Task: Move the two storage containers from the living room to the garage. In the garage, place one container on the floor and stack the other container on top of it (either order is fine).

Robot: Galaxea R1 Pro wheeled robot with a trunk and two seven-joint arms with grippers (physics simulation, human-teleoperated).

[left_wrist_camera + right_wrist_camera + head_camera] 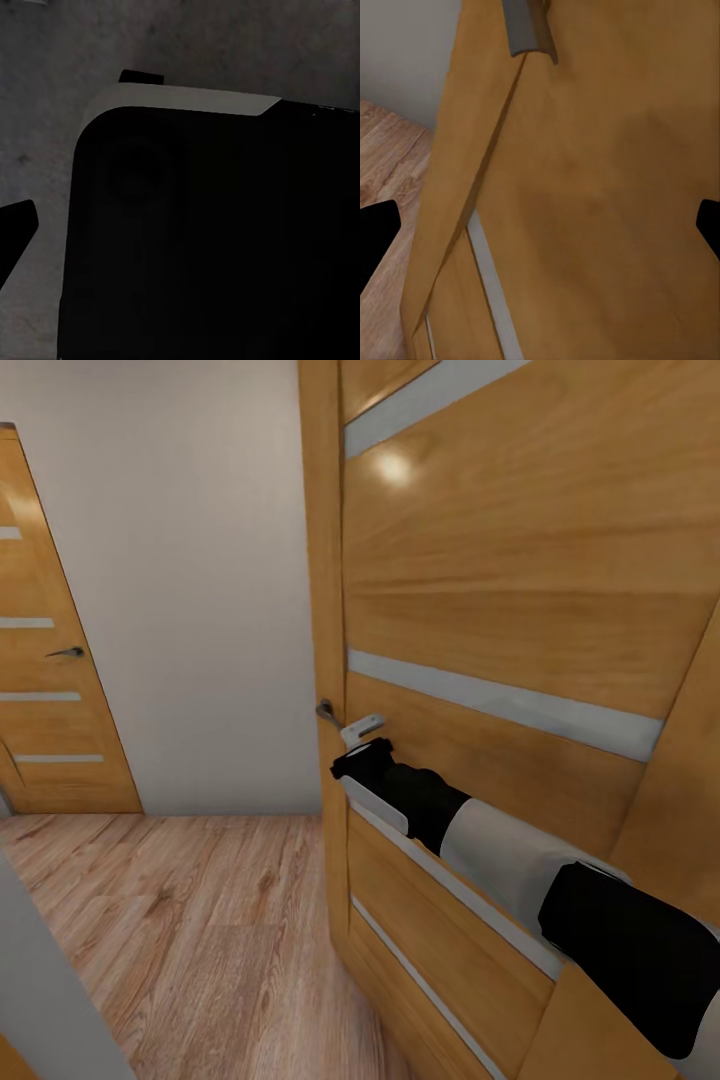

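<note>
The robot stood close against a light wooden door (520, 590) with frosted glass strips (500, 705) set across it, and the door's edge ran down the middle of the head view. The right arm (520, 860) reached forward along the door's face, and its right pincer (362, 745) sat just beside the grey door handle (326, 711), near the door's edge; whether it touched the handle could not be told. In the right wrist view the two dark fingertips (376, 232) stood well apart at either side, spread open with nothing between them, facing the door's wooden surface and one glass strip, with the handle (526, 30) ahead. Beyond the door's edge lay light wood plank flooring (190, 920), a plain white wall (190, 580) and a second matching door (45, 650) with its own dark handle. The left wrist view was dark, showing a black rounded body with a pale rim over a rough grey speckled floor (225, 45); the left pincer's state could not be told. The storage containers were not to be seen here.
</note>
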